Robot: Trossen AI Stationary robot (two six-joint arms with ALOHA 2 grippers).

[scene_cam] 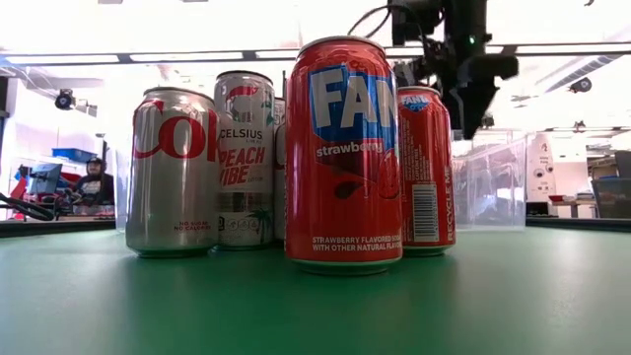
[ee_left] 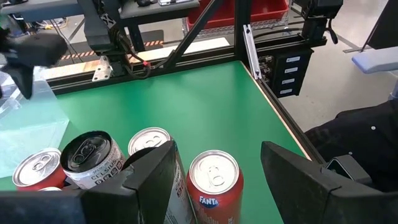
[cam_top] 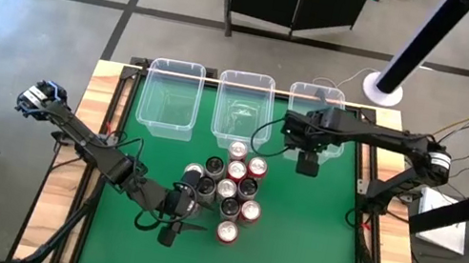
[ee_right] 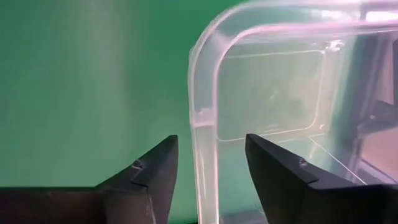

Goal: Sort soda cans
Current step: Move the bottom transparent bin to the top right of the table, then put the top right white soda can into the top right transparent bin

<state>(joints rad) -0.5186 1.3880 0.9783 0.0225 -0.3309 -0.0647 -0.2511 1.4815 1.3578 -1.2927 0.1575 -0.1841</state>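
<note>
Soda cans point(cam_top: 229, 189) clustered mid-frame on the green desk point(cam_top: 310, 251).
Left pincer point(ee_left: 214, 168), fingers apart, is at the cluster's lower left, short of a red can; right pincer point(ee_right: 208, 165), also apart, hovers by the right-hand clear bin point(cam_top: 317, 103), upper right.

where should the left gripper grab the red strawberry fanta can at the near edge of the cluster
Grip the upright red strawberry Fanta can across its round body, coming from its open table-edge side: other cans crowd its far side, and the open left gripper already points toward it.

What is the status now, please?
Left claw open short of red Fanta can. Right claw open at bin corner. Cans clustered; bins hold none.
</note>
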